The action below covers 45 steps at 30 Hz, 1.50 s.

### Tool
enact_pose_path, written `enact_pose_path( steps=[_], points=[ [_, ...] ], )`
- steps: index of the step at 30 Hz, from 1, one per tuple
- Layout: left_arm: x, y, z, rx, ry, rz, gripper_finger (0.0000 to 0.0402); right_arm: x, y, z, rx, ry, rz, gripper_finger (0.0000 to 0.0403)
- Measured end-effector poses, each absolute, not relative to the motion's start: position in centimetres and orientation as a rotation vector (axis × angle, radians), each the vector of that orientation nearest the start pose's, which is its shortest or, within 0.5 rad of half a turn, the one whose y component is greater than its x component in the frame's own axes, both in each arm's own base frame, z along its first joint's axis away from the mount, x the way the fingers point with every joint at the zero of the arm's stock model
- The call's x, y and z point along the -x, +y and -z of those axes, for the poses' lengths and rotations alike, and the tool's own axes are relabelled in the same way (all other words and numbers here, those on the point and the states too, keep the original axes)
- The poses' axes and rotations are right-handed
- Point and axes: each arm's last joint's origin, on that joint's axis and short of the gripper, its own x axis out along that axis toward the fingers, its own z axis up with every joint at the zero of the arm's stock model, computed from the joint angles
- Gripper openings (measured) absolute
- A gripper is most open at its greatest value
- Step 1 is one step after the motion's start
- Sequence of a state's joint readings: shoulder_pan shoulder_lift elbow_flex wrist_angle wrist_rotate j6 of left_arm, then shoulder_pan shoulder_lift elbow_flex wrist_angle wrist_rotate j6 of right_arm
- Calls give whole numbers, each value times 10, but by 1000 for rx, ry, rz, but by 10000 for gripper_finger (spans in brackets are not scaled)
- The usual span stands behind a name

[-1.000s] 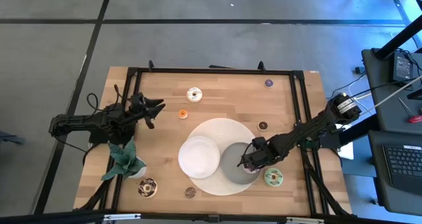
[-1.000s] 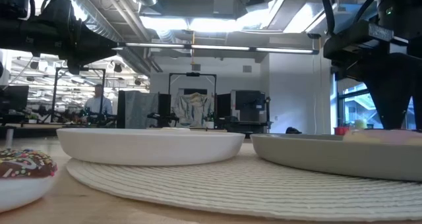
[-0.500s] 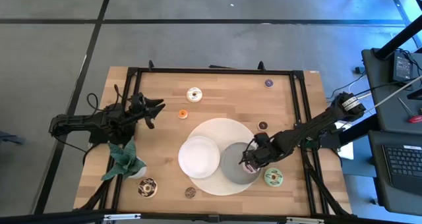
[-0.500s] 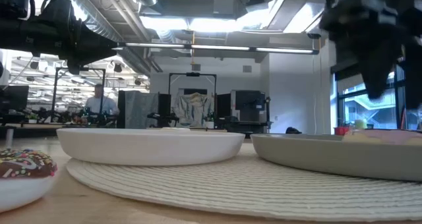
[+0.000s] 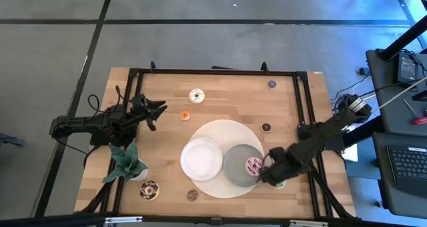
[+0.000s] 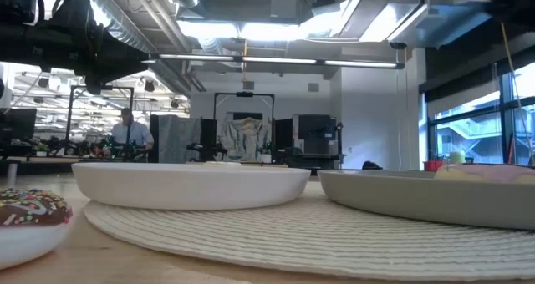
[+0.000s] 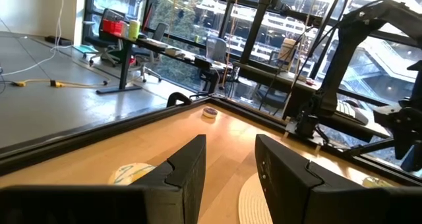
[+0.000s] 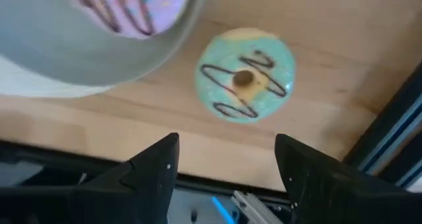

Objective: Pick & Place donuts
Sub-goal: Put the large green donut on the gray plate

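Note:
My right gripper (image 5: 269, 176) (image 8: 232, 166) hangs open over the green iced donut (image 8: 245, 84), which lies flat on the wood by the table's near right corner. It touches nothing. The pink iced donut (image 5: 253, 165) (image 8: 132, 6) lies on the grey plate (image 5: 235, 167). The white iced donut (image 5: 196, 95), an orange mini (image 5: 185, 115), a purple mini (image 5: 271, 84) and two brown minis (image 5: 265, 127) (image 5: 192, 195) lie on the table. The sprinkled chocolate donut (image 5: 149, 189) (image 6: 29, 207) sits near the front left. My left gripper (image 5: 160, 110) (image 7: 229, 178) waits open at the left.
A white plate (image 5: 201, 158) (image 6: 192, 184) and the grey plate share a round woven mat (image 5: 223, 130). A green leafy plant (image 5: 125, 161) stands at the near left. A black frame rail (image 5: 303, 113) runs along the table's edges. A person stands far back in the room (image 6: 131, 134).
My right gripper has moved from above the grey plate toward the table's near right corner, and now hangs over the green donut. It has left the low view. The pink donut has stayed lying on the grey plate and is now uncovered in the high view.

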State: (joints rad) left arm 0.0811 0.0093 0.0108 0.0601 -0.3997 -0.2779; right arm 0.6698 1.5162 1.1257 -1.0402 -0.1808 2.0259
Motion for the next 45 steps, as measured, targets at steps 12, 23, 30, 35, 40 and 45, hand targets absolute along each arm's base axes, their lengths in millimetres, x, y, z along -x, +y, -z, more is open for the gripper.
enact_pose_path(
  steps=[12,23,30,35,40,45],
  points=[
    [-94,19,-172,282,-128,-469,127,-179,174,-186,-1231,1400,1108,251],
    [-94,19,-172,282,-128,-468,127,-167,169,-151,-1260,1468,1069,248],
    [-94,19,-172,279,-127,-469,127,-167,168,-145,-1284,1463,1029,202],
    [-94,19,-172,279,-127,-469,127,-167,168,-144,-1265,1467,1007,166],
    [-94,19,-172,279,-127,-469,127,-167,168,-144,-1252,1486,991,126],
    [-94,19,-172,279,-127,-470,127,-166,168,-146,-1222,1505,974,88]
  ],
)
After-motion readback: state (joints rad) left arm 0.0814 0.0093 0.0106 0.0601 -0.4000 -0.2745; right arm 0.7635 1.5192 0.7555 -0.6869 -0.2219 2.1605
